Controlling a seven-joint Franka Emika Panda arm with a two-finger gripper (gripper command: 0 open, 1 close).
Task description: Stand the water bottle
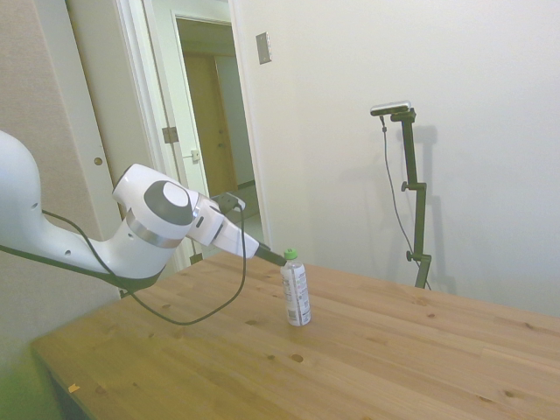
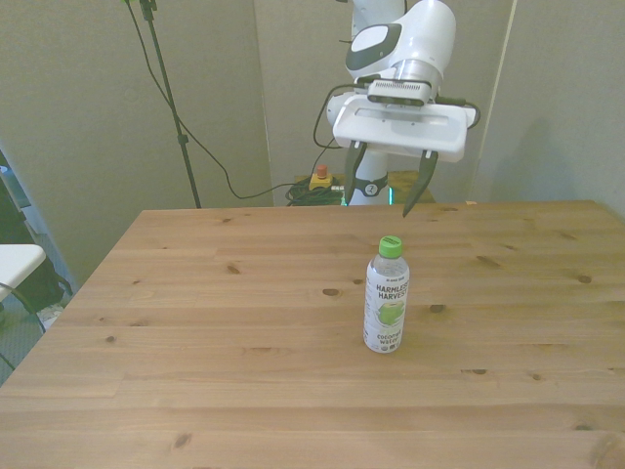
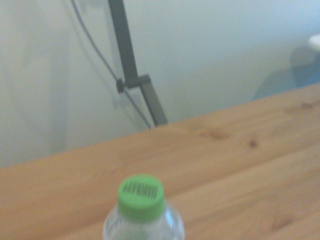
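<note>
Water bottle (image 2: 387, 305) stands upright on the wooden table (image 2: 195, 322), green cap (image 2: 391, 245) up, white-grey label facing the front camera. It sits near the table's middle, slightly toward the front view's right. Gripper (image 2: 389, 186) hangs above and behind the bottle, clear of it, fingers (image 2: 351, 171) spread wide apart, nothing between them. In the side view the fingertips (image 1: 273, 256) sit just beside the cap, at cap height; contact can't be judged there. Wrist view is blurry: green cap (image 3: 141, 196) and bottle shoulders, table behind.
</note>
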